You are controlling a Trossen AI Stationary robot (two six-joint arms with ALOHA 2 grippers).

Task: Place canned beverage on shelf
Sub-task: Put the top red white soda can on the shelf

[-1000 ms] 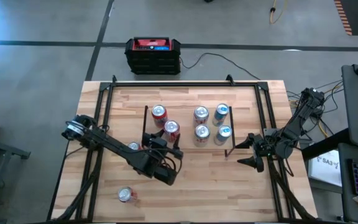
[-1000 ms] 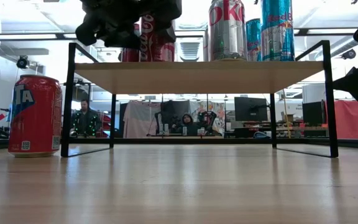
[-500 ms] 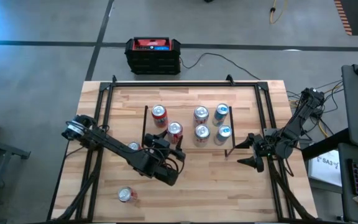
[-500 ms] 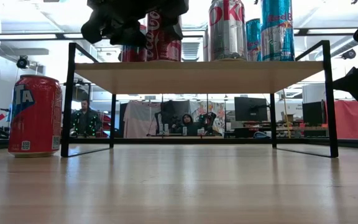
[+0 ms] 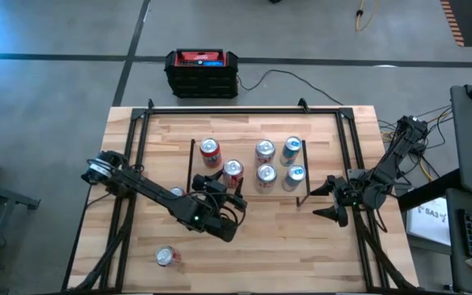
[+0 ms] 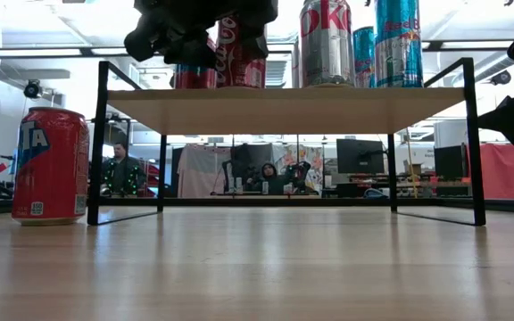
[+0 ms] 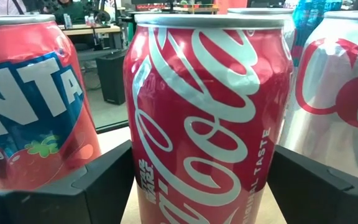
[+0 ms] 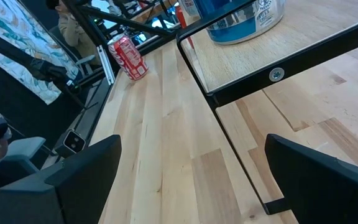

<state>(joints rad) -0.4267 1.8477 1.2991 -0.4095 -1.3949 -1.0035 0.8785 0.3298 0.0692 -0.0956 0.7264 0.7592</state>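
Red cola can (image 7: 207, 112) upright, long axis vertical, top up, logo facing left wrist camera. Can stands on shelf (image 5: 248, 168), just beside Fanta can (image 5: 210, 148) and silver can (image 5: 265, 174). Left gripper (image 5: 229, 190) jaws hold cola can at sides. Advice: lower straight, confirm base flat on board, then open jaws evenly; avoid nudging neighbours. Right gripper (image 5: 324, 199) waits beside shelf, jaws wide.
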